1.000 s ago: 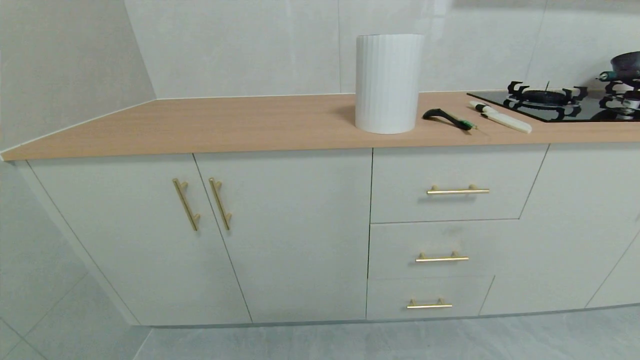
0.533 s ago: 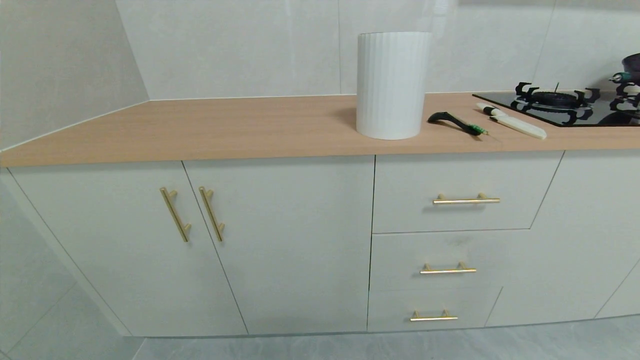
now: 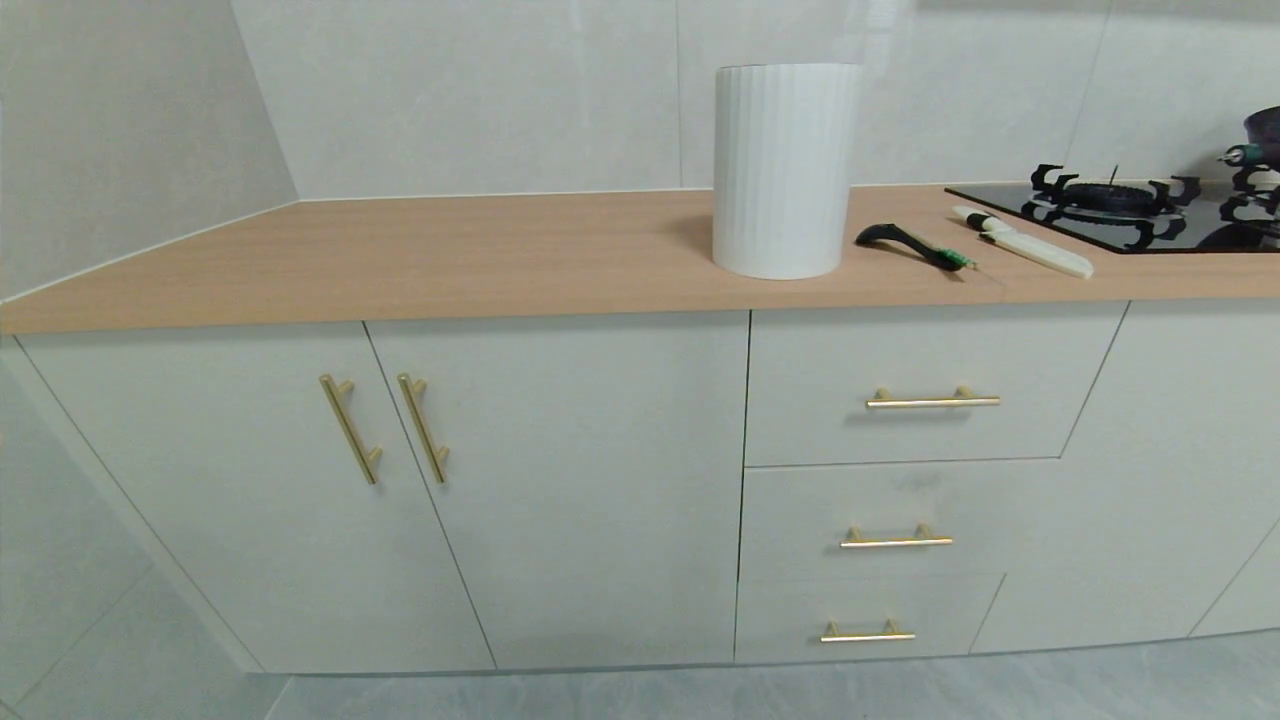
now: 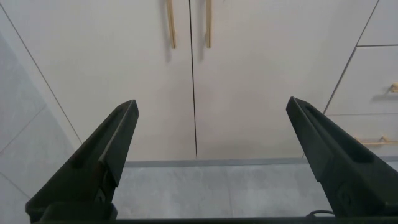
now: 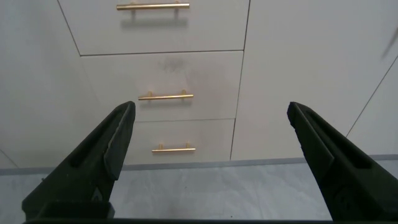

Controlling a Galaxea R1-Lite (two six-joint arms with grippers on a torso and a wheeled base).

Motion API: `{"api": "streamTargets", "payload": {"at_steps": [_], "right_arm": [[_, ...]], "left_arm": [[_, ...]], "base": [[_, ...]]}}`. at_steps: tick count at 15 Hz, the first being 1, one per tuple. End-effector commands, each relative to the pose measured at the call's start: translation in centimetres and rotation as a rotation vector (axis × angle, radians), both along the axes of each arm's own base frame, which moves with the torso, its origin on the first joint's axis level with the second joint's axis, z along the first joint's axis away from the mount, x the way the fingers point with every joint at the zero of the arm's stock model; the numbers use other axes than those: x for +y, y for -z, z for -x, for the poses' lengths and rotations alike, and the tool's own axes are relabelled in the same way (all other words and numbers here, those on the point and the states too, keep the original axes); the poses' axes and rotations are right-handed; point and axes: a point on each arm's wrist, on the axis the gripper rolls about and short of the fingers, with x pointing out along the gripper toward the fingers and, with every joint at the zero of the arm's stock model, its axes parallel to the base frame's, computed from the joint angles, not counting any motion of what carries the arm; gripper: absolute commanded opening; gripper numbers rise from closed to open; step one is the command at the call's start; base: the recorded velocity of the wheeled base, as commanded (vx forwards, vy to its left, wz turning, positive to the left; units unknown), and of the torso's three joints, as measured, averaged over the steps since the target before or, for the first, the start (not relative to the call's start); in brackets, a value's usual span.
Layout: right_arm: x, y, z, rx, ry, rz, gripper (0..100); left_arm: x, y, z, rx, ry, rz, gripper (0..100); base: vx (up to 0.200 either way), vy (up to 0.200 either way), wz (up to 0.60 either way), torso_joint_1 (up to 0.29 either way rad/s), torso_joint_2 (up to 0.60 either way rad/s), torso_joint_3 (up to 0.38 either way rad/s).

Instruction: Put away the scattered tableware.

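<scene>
Only the view shifted; white knife [image 3: 1022, 241] beside black green-tipped tool [image 3: 912, 245].

Bright, soft, even light all round. The white canister [image 3: 783, 170] drops a faint shadow on the tabletop [image 3: 450, 250] toward 9 o'clock (barely there). There's pale glare on the wall tile [image 3: 880, 30] at 1 o'clock, and the glossy cooktop [image 3: 1130, 228] mirrors its burners.

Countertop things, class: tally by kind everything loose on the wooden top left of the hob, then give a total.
White ribbed container: 1
Black-handled utensil: 1
White knife: 1
Total: 3
</scene>
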Motion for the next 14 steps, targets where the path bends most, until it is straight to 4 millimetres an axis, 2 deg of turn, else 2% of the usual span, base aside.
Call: {"api": "streamTargets", "payload": {"at_steps": [1,2,3,4,5,6,7,9,10,11,12,13,14], "right_arm": [[0.0,-0.2,0.0,-0.012,0.002,0.013,100],[0.0,-1.4,0.3,-0.048,-0.006,0.013,100],[-0.1,-5.9,0.3,-0.065,-0.041,-0.036,100],[-0.1,-7.3,-0.3,-0.037,-0.059,-0.039,100],[0.0,-9.3,-2.1,0.042,-0.090,-0.029,100],[0.0,-9.5,-2.3,0.054,-0.093,-0.027,100],[0.3,-10.9,-5.1,0.164,-0.103,-0.004,100],[0.8,-12.3,-10.0,0.294,-0.111,0.028,100],[0.8,-12.4,-10.7,0.312,-0.117,0.029,100],[1.4,-13.1,-13.4,0.370,-0.153,0.032,100],[1.6,-13.1,-14.6,0.398,-0.159,0.033,100],[1.9,-13.0,-17.1,0.459,-0.182,0.030,100],[2.1,-12.8,-18.6,0.495,-0.203,0.026,100]], "left_arm": [[0.0,0.0,0.0,0.001,0.000,-0.001,100],[0.0,0.0,0.0,0.001,0.000,0.001,100],[0.0,0.0,0.0,0.001,0.000,0.001,100],[0.0,0.0,0.0,0.001,-0.002,-0.001,100],[0.0,0.0,0.0,0.001,-0.002,-0.001,100],[0.0,0.0,0.0,0.001,0.000,-0.001,100],[0.0,0.0,0.0,0.001,0.000,-0.001,100],[0.0,0.0,0.0,0.001,0.000,-0.001,100],[0.0,0.0,0.0,0.001,0.000,-0.001,100],[0.0,0.0,0.0,0.001,0.000,0.001,100],[0.0,0.0,0.0,0.001,0.000,-0.001,100],[0.0,0.0,0.0,0.001,0.000,-0.001,100],[0.0,0.0,0.0,0.001,0.000,-0.001,100]], "base": [[0.000,0.000,0.00,0.000,0.00,0.000],[0.000,0.000,0.00,0.000,0.00,0.000],[0.000,0.000,0.00,0.000,0.00,0.000],[0.000,0.000,0.00,0.000,0.00,0.000],[0.000,0.000,0.00,0.000,0.00,0.000],[0.000,0.000,0.00,0.000,0.00,0.000],[0.000,0.000,0.00,0.000,0.00,0.000],[0.000,0.000,0.00,0.000,0.00,0.000],[0.000,0.000,0.00,0.000,0.00,0.000],[0.000,0.000,0.00,0.000,0.00,0.000],[0.000,0.000,0.00,0.000,0.00,0.000],[0.000,0.000,0.00,0.000,0.00,0.000],[0.000,0.000,0.00,0.000,0.00,0.000]]}}
